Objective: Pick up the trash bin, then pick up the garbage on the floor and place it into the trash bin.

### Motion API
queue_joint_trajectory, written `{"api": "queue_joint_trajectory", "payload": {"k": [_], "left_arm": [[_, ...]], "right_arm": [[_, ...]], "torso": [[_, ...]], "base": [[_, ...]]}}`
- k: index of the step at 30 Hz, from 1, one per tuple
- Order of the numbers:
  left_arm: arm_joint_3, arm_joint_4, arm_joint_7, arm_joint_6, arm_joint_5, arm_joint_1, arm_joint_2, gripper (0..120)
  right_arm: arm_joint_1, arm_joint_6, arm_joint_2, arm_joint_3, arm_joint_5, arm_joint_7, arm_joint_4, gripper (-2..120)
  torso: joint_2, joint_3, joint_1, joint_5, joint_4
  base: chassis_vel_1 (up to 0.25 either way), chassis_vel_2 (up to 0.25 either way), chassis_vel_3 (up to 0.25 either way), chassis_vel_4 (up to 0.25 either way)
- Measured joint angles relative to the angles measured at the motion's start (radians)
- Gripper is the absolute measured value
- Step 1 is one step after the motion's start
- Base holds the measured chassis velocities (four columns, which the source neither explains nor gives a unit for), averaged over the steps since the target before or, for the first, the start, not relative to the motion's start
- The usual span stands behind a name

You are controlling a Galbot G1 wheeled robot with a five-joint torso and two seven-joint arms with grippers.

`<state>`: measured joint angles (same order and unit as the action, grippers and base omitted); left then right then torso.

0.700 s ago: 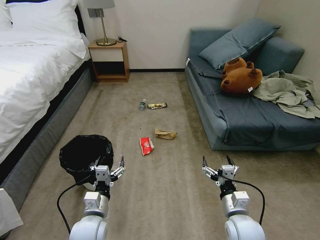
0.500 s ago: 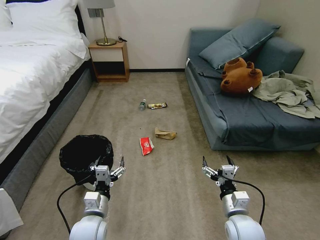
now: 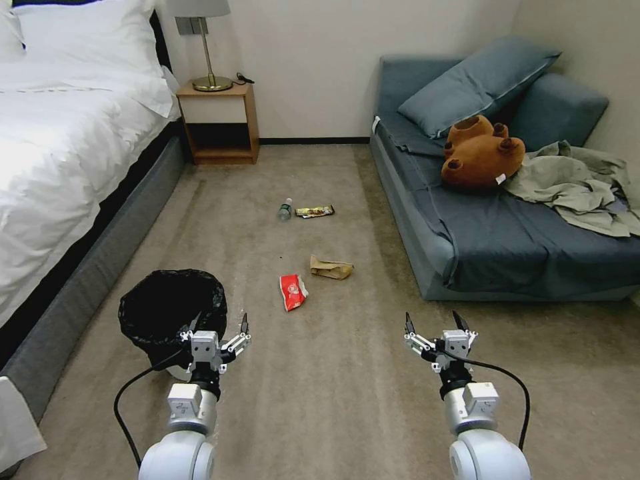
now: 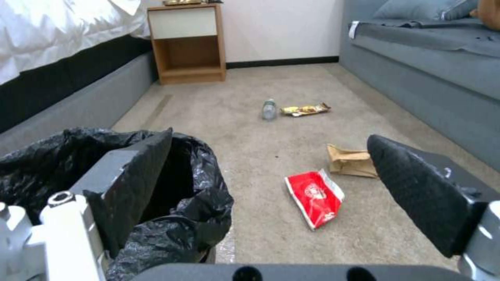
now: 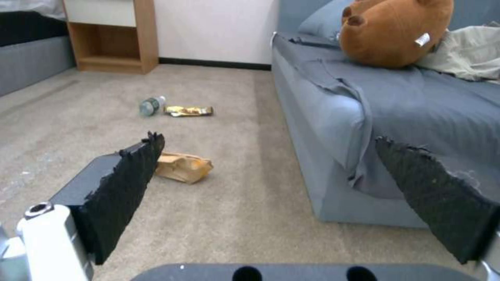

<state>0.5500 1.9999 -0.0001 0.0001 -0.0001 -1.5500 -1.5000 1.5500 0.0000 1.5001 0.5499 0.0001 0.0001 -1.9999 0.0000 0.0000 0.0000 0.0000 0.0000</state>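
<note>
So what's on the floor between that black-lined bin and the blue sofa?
In the head view, the red-and-white snack packet and brown paper bag lie between trash bin and sofa.

So the trash bin (image 3: 172, 312) with its black bag sits on the carpet (image 3: 333, 400) next to the bed (image 3: 60, 167), and the left gripper (image 3: 219, 327) hangs just in front of it, fingers spread. Right gripper (image 3: 433, 323) hovers over bare carpet, also spread wide. Farther out: red snack packet (image 3: 292, 291), brown paper bag (image 3: 331, 267), then the little bottle (image 3: 285, 209) beside a gold wrapper (image 3: 314, 211).
</note>
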Motion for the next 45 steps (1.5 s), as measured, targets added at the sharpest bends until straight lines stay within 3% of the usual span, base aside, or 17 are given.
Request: {"api": "queue_joint_trajectory", "payload": {"k": [10,12,18,20,21,24,28,29,30,31,34,37,39,40,41,45], "left_arm": [[-0.002,-0.016,-0.008,0.01,-0.026,0.027,0.014,100],[-0.007,-0.06,-0.036,0.046,-0.1,0.111,0.059,100],[-0.01,-0.089,-0.052,0.068,-0.146,0.184,0.091,100],[-0.013,-0.121,-0.077,0.096,-0.209,0.25,0.128,100],[-0.013,-0.121,-0.077,0.096,-0.209,0.25,0.128,100],[-0.021,-0.181,-0.119,0.148,-0.319,0.359,0.192,100],[-0.025,-0.208,-0.137,0.171,-0.369,0.408,0.221,100],[-0.027,-0.225,-0.149,0.186,-0.401,0.441,0.24,100],[-0.034,-0.279,-0.187,0.232,-0.501,0.54,0.298,100],[-0.034,-0.279,-0.187,0.232,-0.501,0.54,0.298,100],[-0.043,-0.338,-0.228,0.282,-0.611,0.651,0.362,100],[-0.045,-0.357,-0.241,0.298,-0.646,0.686,0.382,100],[-0.05,-0.397,-0.27,0.333,-0.721,0.762,0.426,100],[-0.05,-0.397,-0.27,0.333,-0.721,0.762,0.426,100],[-0.048,-0.398,-0.281,0.35,-0.76,0.784,0.452,100],[-0.038,-0.337,-0.287,0.363,-0.794,0.765,0.5,100]], "right_arm": [[-0.013,-0.007,-0.022,-0.003,0.028,0.004,0.006,100],[-0.052,-0.042,-0.087,-0.012,0.112,0.024,0.031,100],[-0.078,-0.058,-0.141,-0.017,0.16,0.034,0.045,100],[-0.113,-0.078,-0.192,-0.023,0.224,0.049,0.062,100],[-0.113,-0.078,-0.192,-0.023,0.224,0.049,0.062,100],[-0.17,-0.114,-0.28,-0.039,0.339,0.073,0.095,100],[-0.195,-0.13,-0.319,-0.045,0.391,0.084,0.11,100],[-0.212,-0.141,-0.346,-0.05,0.425,0.091,0.119,100],[-0.265,-0.174,-0.428,-0.064,0.532,0.112,0.149,100],[-0.265,-0.174,-0.428,-0.064,0.532,0.112,0.149,100],[-0.322,-0.21,-0.517,-0.079,0.647,0.137,0.182,100],[-0.34,-0.221,-0.545,-0.083,0.684,0.144,0.192,100],[-0.373,-0.241,-0.596,-0.091,0.748,0.158,0.21,100],[-0.373,-0.241,-0.596,-0.091,0.748,0.158,0.21,100],[-0.387,-0.245,-0.616,-0.094,0.785,0.16,0.21,100],[-0.41,-0.239,-0.657,-0.087,0.825,0.159,0.197,100]], "torso": [[0.0,0.0,0.0,0.0001,0.0001],[0.0,0.0,0.0,0.0001,0.0],[0.0,0.0,0.0,0.0004,0.0001],[0.0,0.0,0.0,0.0003,0.0001],[0.0,0.0,0.0,0.0003,0.0001],[0.0,0.0,0.0,0.0001,0.0],[0.0,0.0,0.0,0.0,0.0],[0.0,0.0,0.0,-0.0001,0.0001],[0.0,0.0,0.0,0.0,0.0],[0.0,0.0,0.0,0.0,0.0],[0.0,0.0,0.0,0.0001,0.0],[0.0,0.0,0.0,0.0001,0.0],[0.0,0.0,0.0,-0.0003,0.0001],[0.0,0.0,0.0,-0.0003,0.0001],[0.0,0.0,0.0,0.0009,-0.0009],[0.0,0.0,0.0,-0.0003,0.0005]], "base": [[0.0,0.0,0.0,0.0],[0.0,0.0,0.0,0.0],[0.0,0.0,0.0,0.0],[0.0,0.0,0.0,0.0],[0.0,0.0,0.0,0.0],[0.0,0.0,0.0,0.0],[0.0,0.0,0.0,0.0],[0.0,0.0,0.0,0.0],[0.0,0.0,0.0,0.0],[0.0,0.0,0.0,0.0],[0.0,0.0,0.0,0.0],[0.0,0.0,0.0,0.0],[0.0,0.0,0.0,0.0],[0.0,0.0,0.0,0.0],[0.0,0.0,0.0,0.0],[0.0,0.0,0.0,0.0]]}}
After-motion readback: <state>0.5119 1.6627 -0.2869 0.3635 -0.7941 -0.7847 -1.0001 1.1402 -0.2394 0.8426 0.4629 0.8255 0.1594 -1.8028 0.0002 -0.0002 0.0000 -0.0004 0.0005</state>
